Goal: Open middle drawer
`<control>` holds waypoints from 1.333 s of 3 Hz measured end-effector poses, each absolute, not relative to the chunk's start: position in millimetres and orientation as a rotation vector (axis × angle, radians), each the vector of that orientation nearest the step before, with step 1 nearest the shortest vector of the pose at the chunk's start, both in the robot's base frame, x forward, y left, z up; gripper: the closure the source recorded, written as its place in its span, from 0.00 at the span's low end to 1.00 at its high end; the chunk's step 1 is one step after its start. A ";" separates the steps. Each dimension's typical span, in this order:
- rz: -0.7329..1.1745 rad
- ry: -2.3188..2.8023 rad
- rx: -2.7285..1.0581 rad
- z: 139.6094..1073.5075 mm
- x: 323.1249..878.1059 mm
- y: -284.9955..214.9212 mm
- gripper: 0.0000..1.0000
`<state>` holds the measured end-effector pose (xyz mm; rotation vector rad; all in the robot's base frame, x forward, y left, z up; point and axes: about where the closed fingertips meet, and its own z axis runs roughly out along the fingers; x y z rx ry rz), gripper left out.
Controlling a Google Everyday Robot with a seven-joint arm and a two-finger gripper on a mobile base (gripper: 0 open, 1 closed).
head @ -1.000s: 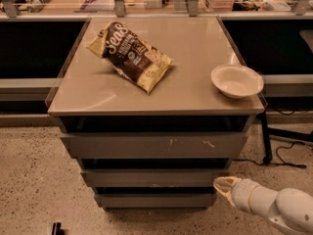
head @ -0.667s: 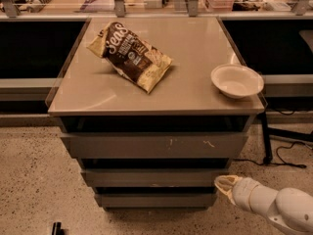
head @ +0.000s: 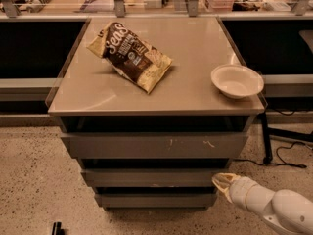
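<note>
A grey cabinet stands in the middle of the camera view with three stacked drawers. The middle drawer (head: 151, 177) is a wide, shallow grey front with no handle and a faint pale scuff on its lower edge. Above it is the taller top drawer (head: 154, 145) with white scratch marks. Below it is the narrowest bottom drawer (head: 155, 199). My gripper (head: 222, 181) comes in from the lower right on a white arm. Its yellowish tip sits at the right end of the middle drawer front.
On the cabinet's top (head: 195, 62) lie a brown and yellow chip bag (head: 131, 54) and a white bowl (head: 236, 81) near the right edge. Black cables (head: 288, 155) trail on the speckled floor at right. Counters with clutter run behind.
The drawers stand as they did a second ago; the gripper has moved slightly.
</note>
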<state>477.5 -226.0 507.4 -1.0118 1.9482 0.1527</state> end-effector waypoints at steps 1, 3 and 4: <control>0.119 1.881 -0.933 503.3 507.1 -221.5 1.00; 0.102 1.791 -0.851 496.1 562.8 -206.4 1.00; 0.115 1.790 -0.851 485.1 579.1 -195.1 1.00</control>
